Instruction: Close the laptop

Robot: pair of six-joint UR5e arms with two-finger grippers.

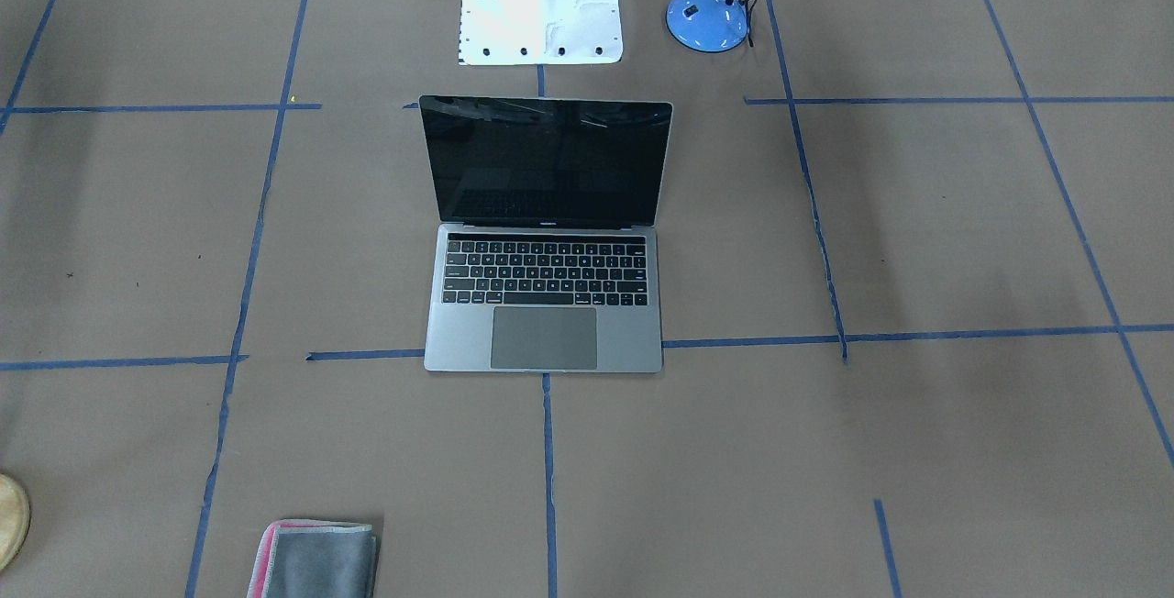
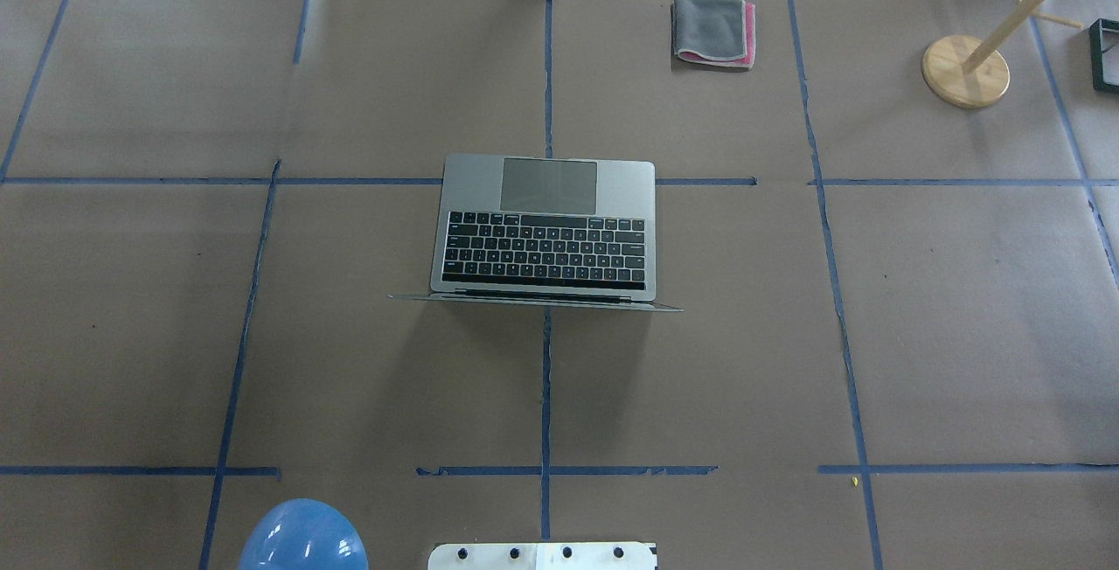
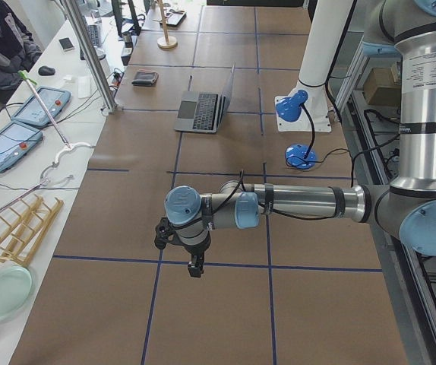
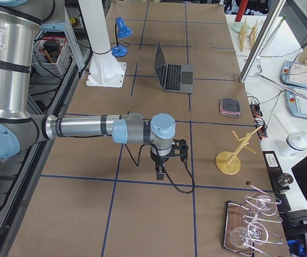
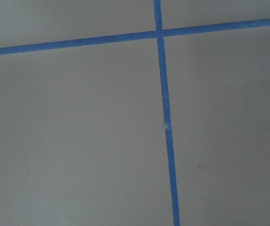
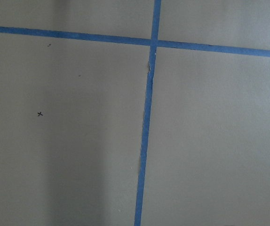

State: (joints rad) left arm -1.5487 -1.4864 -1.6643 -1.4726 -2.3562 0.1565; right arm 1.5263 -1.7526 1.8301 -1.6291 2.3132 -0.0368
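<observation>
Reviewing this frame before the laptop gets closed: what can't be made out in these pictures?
1. Outer lid face of the laptop: turned away from the front-facing view, edge-on in the overhead view.
2. Head of the blue lamp: cut off by the front-facing view's top edge.

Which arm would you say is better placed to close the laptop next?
Left, though it is nearly a toss-up. The left hand and right hand both hang over bare table at opposite ends, far from the laptop. Its lid reaches slightly further left of the centre tape line.
</observation>
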